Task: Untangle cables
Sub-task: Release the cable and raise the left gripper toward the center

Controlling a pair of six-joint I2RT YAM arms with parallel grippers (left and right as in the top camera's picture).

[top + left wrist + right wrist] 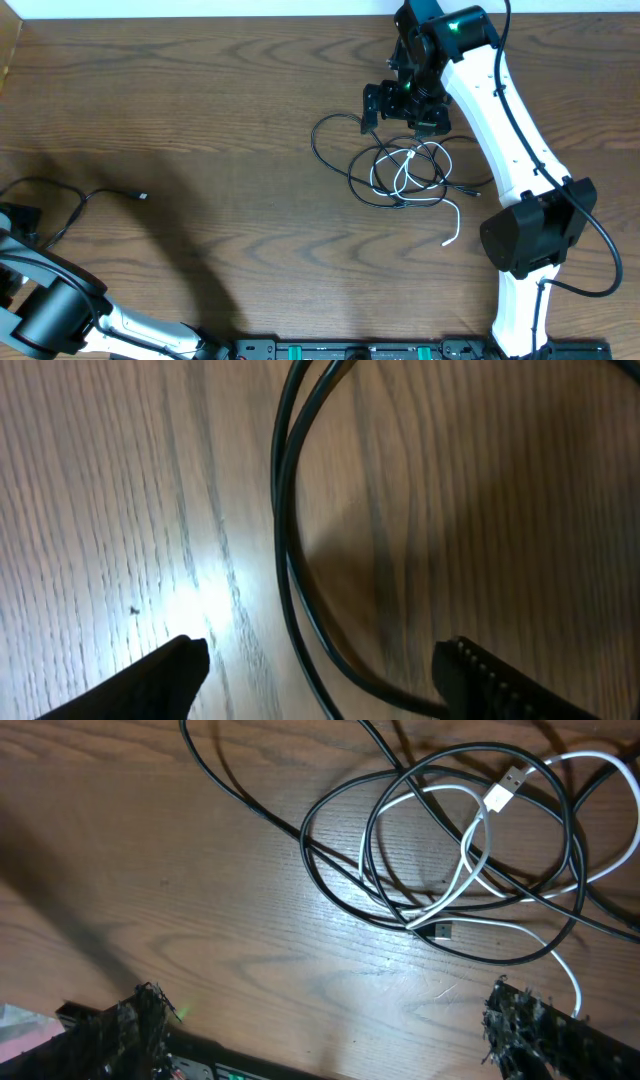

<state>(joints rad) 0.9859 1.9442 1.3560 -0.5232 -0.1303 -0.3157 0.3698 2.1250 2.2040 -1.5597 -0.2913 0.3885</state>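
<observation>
White cable (468,845) threads thru black loops (330,792); right gripper (325,1018), jaws spread, shld pinch its plug (505,788) at tangle's 1 o'clock, lift slow. Left gripper (322,660) spread astride separate black cable (283,510).

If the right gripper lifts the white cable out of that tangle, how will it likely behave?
The white cable is thin and lies in loose curves, so it would probably hang limp from the right gripper. It crosses the black cable loops several times, so lifting it likely drags those along. It looks light.
</observation>
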